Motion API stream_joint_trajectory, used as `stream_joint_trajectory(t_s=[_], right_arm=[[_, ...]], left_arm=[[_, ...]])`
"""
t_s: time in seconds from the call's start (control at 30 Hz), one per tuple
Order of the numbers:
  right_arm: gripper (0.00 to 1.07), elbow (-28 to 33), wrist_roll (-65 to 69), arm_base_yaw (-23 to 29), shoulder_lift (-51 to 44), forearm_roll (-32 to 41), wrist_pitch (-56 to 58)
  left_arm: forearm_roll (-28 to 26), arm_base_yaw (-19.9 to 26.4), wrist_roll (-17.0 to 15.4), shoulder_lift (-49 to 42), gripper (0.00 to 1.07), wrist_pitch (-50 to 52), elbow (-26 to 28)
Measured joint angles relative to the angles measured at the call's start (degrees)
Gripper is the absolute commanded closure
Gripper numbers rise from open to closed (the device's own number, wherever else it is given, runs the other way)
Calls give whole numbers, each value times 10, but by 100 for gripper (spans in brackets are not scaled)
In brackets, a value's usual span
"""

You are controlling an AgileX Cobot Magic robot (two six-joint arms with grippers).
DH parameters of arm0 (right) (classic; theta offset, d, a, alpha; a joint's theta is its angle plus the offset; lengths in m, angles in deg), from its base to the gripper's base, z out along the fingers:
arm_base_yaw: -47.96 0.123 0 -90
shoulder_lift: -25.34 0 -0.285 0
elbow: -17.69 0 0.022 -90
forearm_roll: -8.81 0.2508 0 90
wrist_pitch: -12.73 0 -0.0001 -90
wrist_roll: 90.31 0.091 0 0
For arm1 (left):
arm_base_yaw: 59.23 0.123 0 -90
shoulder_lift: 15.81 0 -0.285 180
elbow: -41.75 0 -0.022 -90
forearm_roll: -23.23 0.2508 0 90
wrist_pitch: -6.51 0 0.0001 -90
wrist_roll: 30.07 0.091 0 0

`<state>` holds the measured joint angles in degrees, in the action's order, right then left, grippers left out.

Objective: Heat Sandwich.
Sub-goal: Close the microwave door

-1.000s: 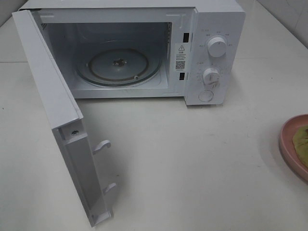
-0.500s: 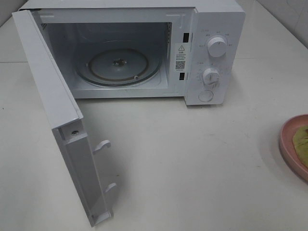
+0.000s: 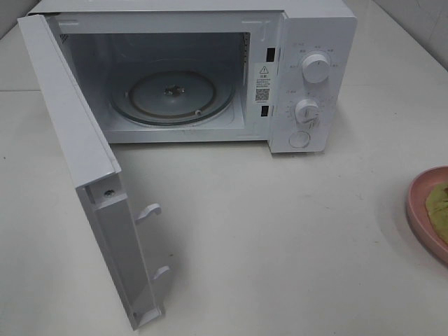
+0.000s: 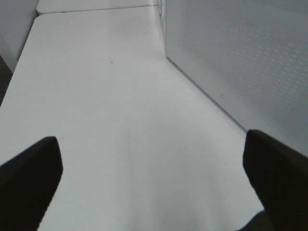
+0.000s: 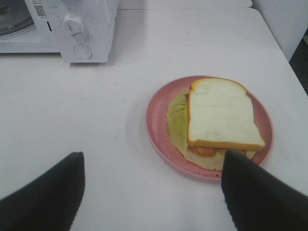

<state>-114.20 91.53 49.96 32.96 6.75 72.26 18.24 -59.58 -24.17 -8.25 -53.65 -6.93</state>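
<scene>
resting sandwich [image 5: 219, 115] — pink plate [image 5: 156, 120]

Sandwich [image 5: 219, 118] lay flat on a round pink plate [image 5: 156, 120] near the worktop's right edge. White bread slice on top, tan crust, orange filling showing at one edge, yellowish-green rough layer underneath spreading past the bread. Sat toward one side of the plate, intact, untouched.

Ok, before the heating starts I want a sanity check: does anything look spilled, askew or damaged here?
Nothing stands out. The microwave door hangs open, its glass turntable sits bare and level, and the sandwich rests intact on the pink plate, nothing spilled on the table.
</scene>
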Motion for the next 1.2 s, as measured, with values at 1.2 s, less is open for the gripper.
stream_joint_trajectory(t_s=[1.2], right_arm=[[33, 0, -5, -1, 0, 2, -1]], left_arm=[[0, 0, 0, 0, 9, 0, 0]])
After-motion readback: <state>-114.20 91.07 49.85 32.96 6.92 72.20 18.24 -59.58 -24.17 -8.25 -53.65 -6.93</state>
